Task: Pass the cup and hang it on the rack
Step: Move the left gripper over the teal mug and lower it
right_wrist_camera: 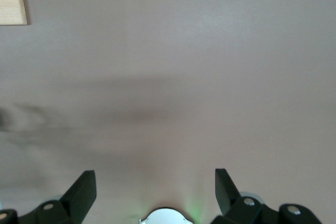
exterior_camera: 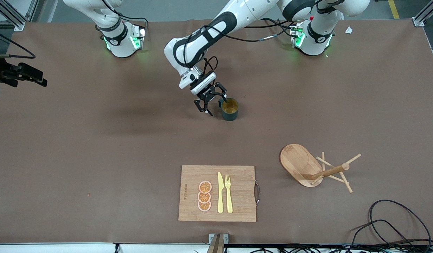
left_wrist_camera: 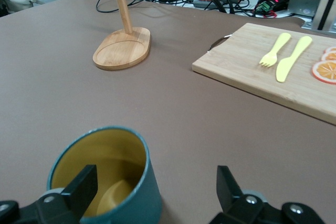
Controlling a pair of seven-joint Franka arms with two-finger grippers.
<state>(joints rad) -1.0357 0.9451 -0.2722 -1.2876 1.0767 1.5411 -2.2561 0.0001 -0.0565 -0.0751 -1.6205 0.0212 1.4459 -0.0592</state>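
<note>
Teal cup point(exterior_camera: 230, 109) with a yellow-tan inside, on the brown worktop point(exterior_camera: 96, 147) near its middle, farther from the front camera than the cutting board point(exterior_camera: 218, 193). Stands upright, mouth up, long axis vertical; handle hard to make out, perhaps on the side facing the left gripper point(exterior_camera: 212, 100).

Left gripper low at the cup, fingers point(left_wrist_camera: 84, 182) spread wide and gripping nothing: one over the rim at the mouth, the other over bare worktop beside the cup. Right gripper point(right_wrist_camera: 155, 182) waiting over bare worktop, fingers likewise released.

Wooden rack point(exterior_camera: 309, 170) upright, nearer the front camera, toward the left arm's end, well apart from the cup.

Likely risks: a pinch on the thin wall alone, letting the cup tilt or slip in the handover; a nudge on closing, tipping it over.
</note>
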